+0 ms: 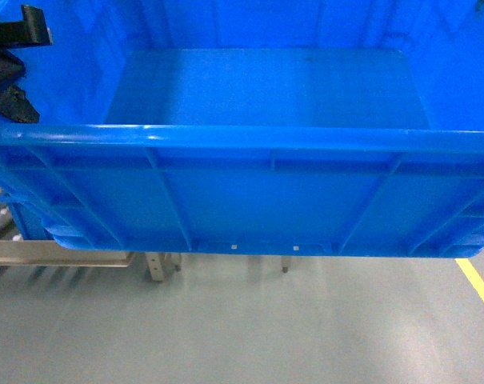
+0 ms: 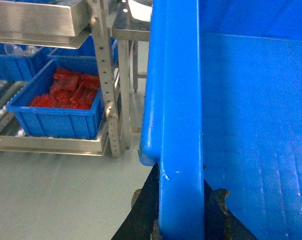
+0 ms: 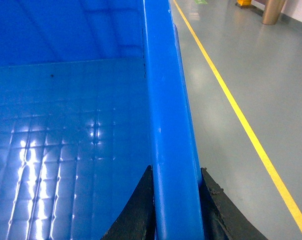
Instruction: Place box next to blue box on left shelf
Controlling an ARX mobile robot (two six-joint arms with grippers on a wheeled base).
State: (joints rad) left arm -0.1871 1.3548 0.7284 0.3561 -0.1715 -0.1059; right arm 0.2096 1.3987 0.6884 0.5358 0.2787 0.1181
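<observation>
Grey factory floor lies beneath the box, carried off the ground because the left gripper and right gripper each clamp an opposite rim, near the left shelf with its blue box.

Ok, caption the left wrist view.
Left gripper clamps the box rim; shelf holding a smaller blue bin beyond.

Box fills frame centre, above floor; left shelf at left, holding smaller bin.
</observation>
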